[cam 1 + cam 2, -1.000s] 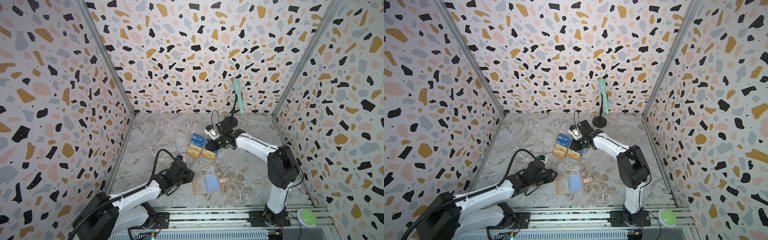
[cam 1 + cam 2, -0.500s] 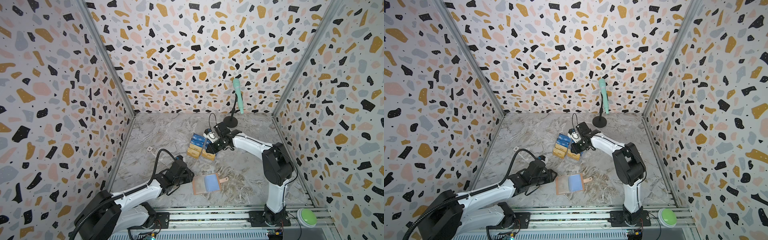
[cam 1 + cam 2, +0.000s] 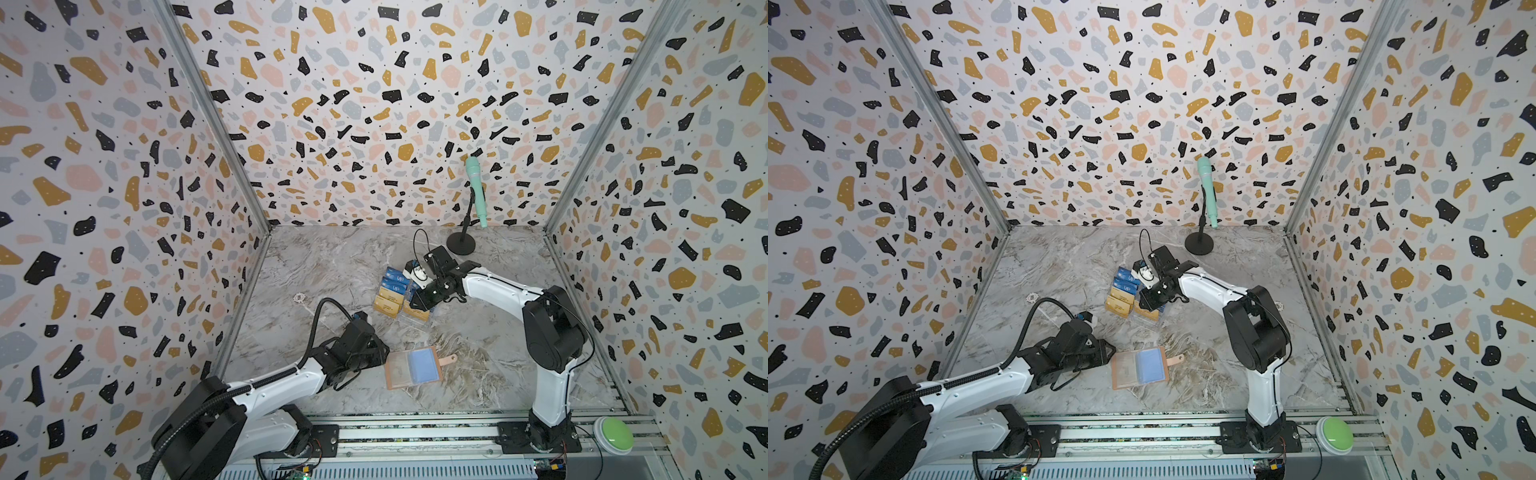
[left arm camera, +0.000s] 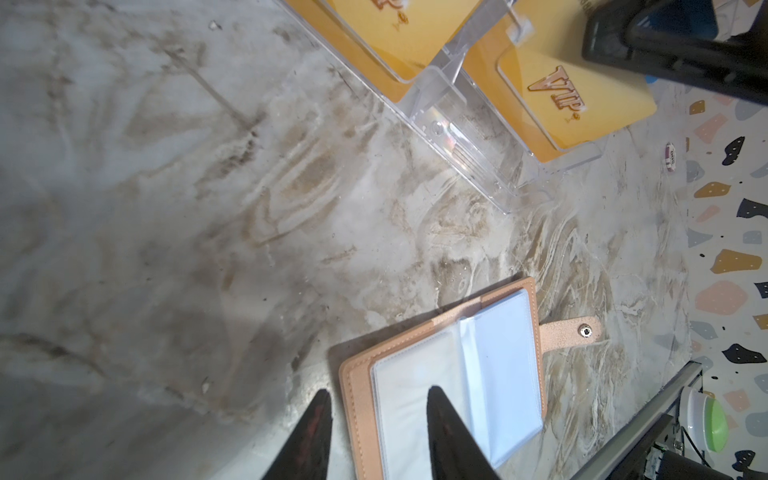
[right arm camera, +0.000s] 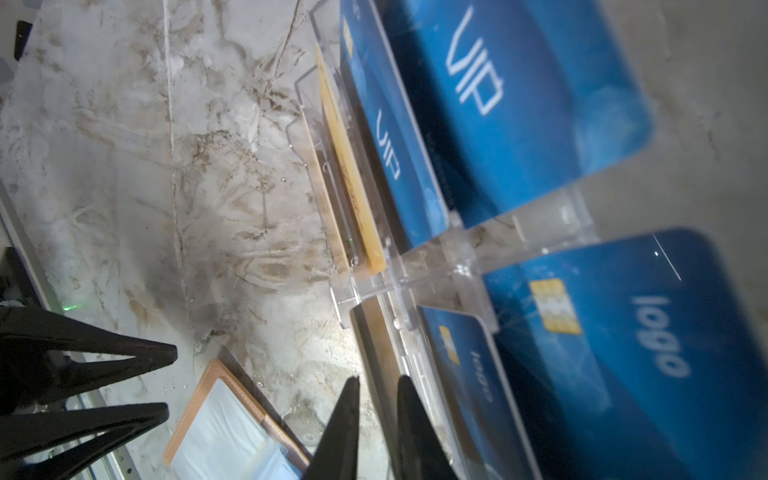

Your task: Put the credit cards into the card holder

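Observation:
The salmon-pink card holder (image 3: 411, 368) (image 3: 1138, 368) lies open on the marble floor, and its right sleeve looks blue. My left gripper (image 4: 376, 392) (image 3: 384, 355) is open at its left edge. One fingertip is over the clear sleeve and the other is over the floor beside the leather rim (image 4: 355, 399). Blue credit cards (image 3: 395, 276) (image 5: 498, 104) and gold credit cards (image 3: 388, 301) (image 4: 573, 95) stand in the tiers of a clear acrylic stand (image 4: 469, 153). My right gripper (image 5: 378, 380) (image 3: 417, 305) is at the stand's front right tier. Its jaws are narrowed round the edge of a gold card.
A mint microphone (image 3: 476, 191) on a black stand is at the back right. A green button (image 3: 614, 432) sits on the front rail. A small ring-shaped thing (image 3: 299, 297) lies left of the stand. Patterned walls close in three sides.
My right gripper has come down to the stand's front right tier, and its jaws have narrowed. The left arm and the card holder have not moved.

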Tool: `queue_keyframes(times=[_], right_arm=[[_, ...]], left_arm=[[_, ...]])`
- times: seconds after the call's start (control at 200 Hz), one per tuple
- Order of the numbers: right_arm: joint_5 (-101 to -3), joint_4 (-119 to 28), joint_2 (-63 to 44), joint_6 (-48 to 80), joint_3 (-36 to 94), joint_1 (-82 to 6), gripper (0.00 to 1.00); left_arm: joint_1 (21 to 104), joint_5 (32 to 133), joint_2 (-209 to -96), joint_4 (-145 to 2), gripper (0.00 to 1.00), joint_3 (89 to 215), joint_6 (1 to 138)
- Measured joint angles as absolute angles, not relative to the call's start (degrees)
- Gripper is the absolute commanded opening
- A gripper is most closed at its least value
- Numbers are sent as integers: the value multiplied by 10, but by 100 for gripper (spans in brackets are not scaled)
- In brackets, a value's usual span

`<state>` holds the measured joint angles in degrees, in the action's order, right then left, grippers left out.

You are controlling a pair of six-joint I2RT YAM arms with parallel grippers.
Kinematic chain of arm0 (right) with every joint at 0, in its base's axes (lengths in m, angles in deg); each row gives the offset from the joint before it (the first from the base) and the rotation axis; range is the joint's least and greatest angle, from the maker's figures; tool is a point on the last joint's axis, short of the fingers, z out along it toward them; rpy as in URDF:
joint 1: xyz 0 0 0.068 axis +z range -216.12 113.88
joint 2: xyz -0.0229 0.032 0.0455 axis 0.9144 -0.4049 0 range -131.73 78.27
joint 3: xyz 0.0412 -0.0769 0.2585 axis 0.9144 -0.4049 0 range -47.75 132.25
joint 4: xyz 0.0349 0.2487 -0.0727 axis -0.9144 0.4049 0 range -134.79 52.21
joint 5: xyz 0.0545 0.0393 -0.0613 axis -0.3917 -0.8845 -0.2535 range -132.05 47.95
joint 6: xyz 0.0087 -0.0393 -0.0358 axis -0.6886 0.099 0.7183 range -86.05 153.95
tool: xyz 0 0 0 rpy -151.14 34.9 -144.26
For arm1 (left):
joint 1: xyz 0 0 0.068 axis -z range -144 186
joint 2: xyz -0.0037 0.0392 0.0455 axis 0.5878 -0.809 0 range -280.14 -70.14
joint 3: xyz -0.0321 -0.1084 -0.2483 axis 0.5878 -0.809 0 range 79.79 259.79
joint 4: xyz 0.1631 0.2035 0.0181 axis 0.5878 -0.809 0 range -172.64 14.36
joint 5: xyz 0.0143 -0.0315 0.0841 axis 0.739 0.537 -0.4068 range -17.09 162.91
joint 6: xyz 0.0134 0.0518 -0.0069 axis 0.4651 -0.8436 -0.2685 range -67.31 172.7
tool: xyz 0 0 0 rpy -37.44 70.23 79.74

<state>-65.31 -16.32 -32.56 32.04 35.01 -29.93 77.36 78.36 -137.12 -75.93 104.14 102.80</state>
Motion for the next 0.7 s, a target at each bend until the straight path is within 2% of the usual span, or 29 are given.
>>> queue_keyframes(times=[0.516,0.696], right_arm=[[-604,-154,-326,350,358,-287,8],[-604,-155,-326,362,359,-286,0]], left_arm=[[773,783,-1371,-760,40,1041,1028],[773,783,-1371,-760,40,1041,1028]])
